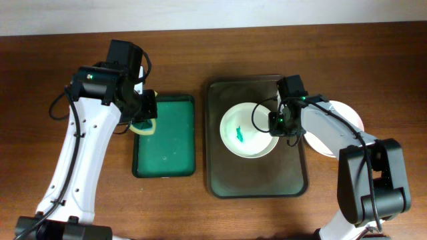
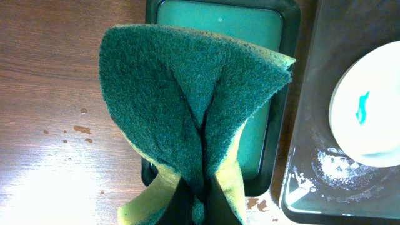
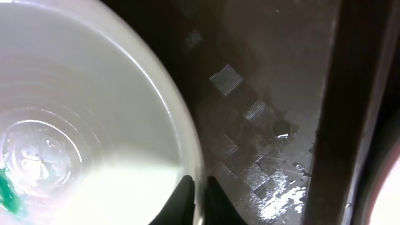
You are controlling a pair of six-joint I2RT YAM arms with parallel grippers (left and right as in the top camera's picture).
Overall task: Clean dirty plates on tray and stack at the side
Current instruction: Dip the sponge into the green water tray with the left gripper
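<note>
At the green plastic tray's point(image 1: 167, 157) left edge, the left gripper point(image 1: 144, 119) clamps a folded green-and-yellow sponge point(image 2: 187, 94). The right gripper point(image 3: 199, 197) pinches the teal-stained round white plate's point(image 1: 248, 143) rim.

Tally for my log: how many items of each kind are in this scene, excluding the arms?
Trays: 2, dark tray and green tray
Plates: 2, dirty plate on the dark tray, side plate right of it
Sponges: 1, sponge
Total: 5
</note>
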